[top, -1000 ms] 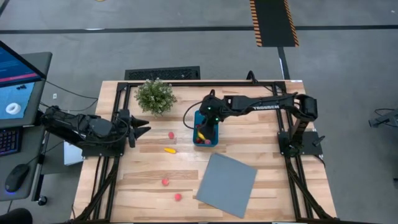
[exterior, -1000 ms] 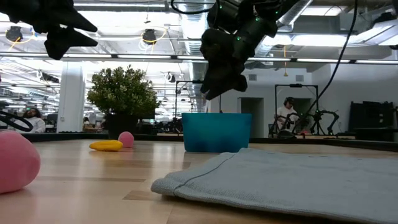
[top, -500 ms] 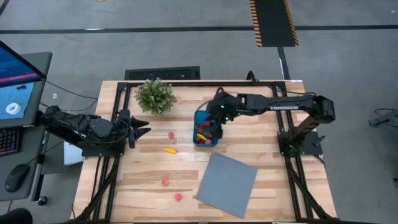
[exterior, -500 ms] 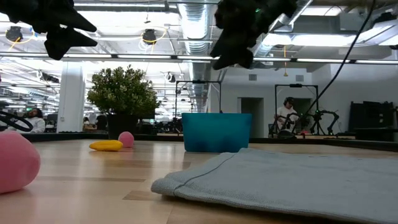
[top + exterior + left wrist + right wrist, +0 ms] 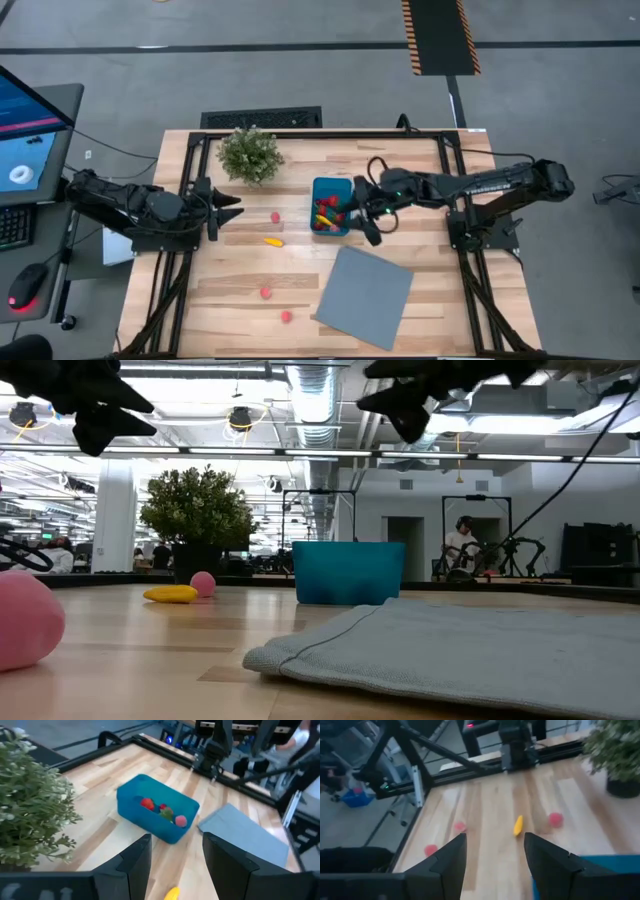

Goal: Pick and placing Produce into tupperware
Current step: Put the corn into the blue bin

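a: where is the tupperware (image 5: 331,205) sitting?

b: it's sitting upright near the middle of the table (image 5: 430,300), toward the far edge, with red, yellow and green pieces lying inside it (image 5: 161,810).

a: and the loose produce?

b: a pink round piece (image 5: 275,217) and a yellow elongated piece (image 5: 272,241) are lying just to the left of the tub. 2 more pink ones (image 5: 266,292) are resting nearer the front edge, the second (image 5: 286,316) close to the corner of the grey sheet (image 5: 366,297).

a: what is the right gripper (image 5: 365,213) doing?

b: it's hanging in the air just beside the tub's right wall, with its jaws spread and nothing showing between them.

a: the left gripper (image 5: 229,206)?

b: it's waiting at the table's left edge, pointing toward the tub, its jaws also spread apart and gripping nothing.

a: anything else?

b: a potted plant (image 5: 249,155) is standing at the far left, well apart from the tub.
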You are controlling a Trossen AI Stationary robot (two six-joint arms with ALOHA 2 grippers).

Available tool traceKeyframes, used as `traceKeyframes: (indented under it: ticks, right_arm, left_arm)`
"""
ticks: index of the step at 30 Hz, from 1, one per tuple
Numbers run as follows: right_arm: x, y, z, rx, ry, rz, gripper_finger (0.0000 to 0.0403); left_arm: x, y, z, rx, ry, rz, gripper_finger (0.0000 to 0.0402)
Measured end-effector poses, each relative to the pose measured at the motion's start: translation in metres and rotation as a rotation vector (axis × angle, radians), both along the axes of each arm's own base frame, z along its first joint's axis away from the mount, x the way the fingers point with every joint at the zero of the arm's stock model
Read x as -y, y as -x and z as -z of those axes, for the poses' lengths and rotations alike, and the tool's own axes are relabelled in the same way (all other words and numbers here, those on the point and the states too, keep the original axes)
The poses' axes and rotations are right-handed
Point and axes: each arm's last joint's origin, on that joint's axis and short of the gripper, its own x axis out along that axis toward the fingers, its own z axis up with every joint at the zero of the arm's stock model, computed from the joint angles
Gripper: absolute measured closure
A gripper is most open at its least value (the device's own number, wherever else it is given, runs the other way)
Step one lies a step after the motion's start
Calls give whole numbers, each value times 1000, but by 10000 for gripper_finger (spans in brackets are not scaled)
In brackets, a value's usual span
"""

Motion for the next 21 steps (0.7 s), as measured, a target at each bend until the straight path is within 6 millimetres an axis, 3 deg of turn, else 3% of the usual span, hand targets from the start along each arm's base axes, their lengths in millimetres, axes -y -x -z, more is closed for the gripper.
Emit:
traceKeyframes:
  ticks: [5,11,21]
  right_arm:
    - [-13,11,16,66,-25,-35,192]
    - [-33,17,14,218,-54,-99,197]
    - [-62,23,12,203,-156,-165,193]
  left_arm:
    - [3,-8,5,-74,-86,26,234]
    - [9,-25,17,-197,-129,63,234]
    - [24,-64,46,-381,-130,140,234]
